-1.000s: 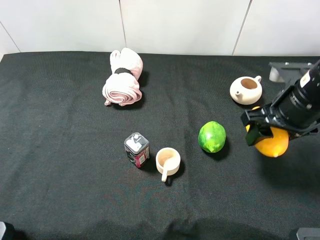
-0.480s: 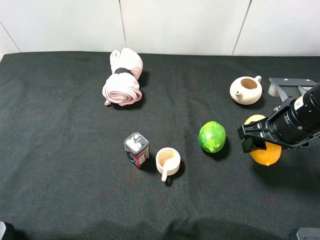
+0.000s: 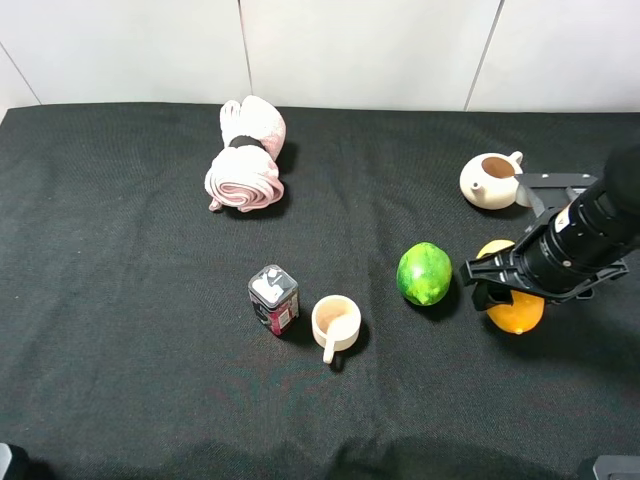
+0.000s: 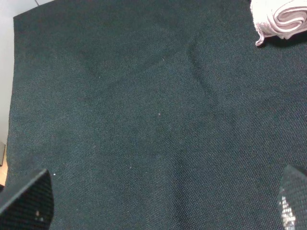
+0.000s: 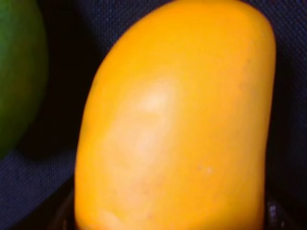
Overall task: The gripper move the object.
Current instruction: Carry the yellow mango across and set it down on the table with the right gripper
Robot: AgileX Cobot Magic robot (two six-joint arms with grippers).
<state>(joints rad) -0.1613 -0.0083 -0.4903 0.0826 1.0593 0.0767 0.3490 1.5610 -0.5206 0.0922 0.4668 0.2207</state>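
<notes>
Jaws of the right gripper are clenched on the mango; the left gripper jaws are spread wide.
We locate the mango low over the black cloth, just beside the green fruit, with the clay teapot behind. We cannot read the label on the small tin beside the handled cup. A rolled pink towel lies well apart.

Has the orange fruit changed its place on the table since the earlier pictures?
Yes. The orange fruit, held in the right gripper, has moved left in the high view, closer to the green fruit, which has stayed in place.
</notes>
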